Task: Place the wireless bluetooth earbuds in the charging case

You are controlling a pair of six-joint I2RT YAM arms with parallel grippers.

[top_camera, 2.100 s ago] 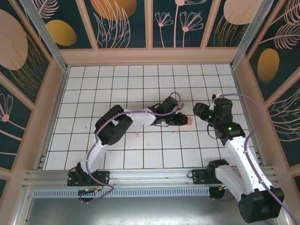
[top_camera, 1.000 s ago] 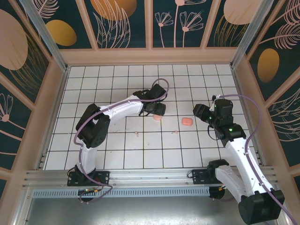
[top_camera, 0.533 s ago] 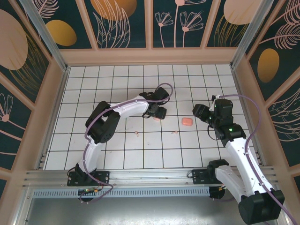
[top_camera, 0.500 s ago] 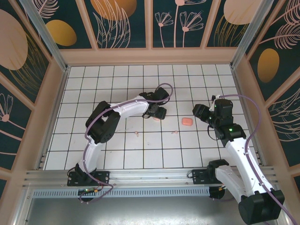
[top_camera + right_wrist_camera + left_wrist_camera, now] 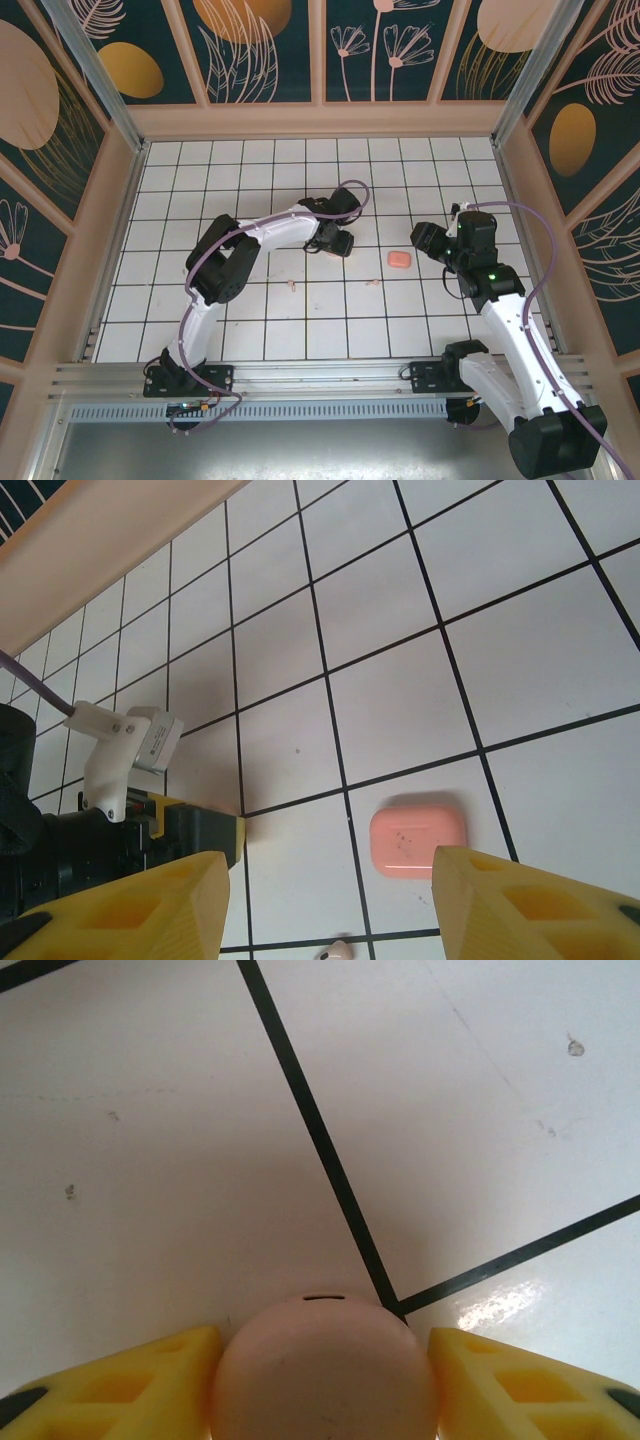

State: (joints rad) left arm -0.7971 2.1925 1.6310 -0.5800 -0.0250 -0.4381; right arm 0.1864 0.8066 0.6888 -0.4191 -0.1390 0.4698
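Note:
The salmon-pink charging case (image 5: 399, 259) lies shut on the white tiled floor, also under my right wrist camera (image 5: 418, 838). Two tiny pale earbuds lie loose on the tiles, one (image 5: 291, 285) to the left and one (image 5: 374, 282) just in front of the case, the latter also at the right wrist view's bottom edge (image 5: 335, 950). My left gripper (image 5: 337, 244) (image 5: 322, 1338) is down on the floor, its yellow fingers (image 5: 150, 1380) pressed on both sides of a paler pink round object (image 5: 322, 1375). My right gripper (image 5: 424, 240) (image 5: 330, 880) hangs open above and right of the case, holding nothing.
Raised beige walls (image 5: 320, 120) enclose the tiled floor on three sides. A metal rail (image 5: 300, 375) with both arm bases runs along the near edge. The left arm's elbow (image 5: 215, 270) stands over the left-centre tiles.
The left arm swung away from the charging case to the pale round object, came down over it, and its fingers closed in on its sides. The right arm stayed put.

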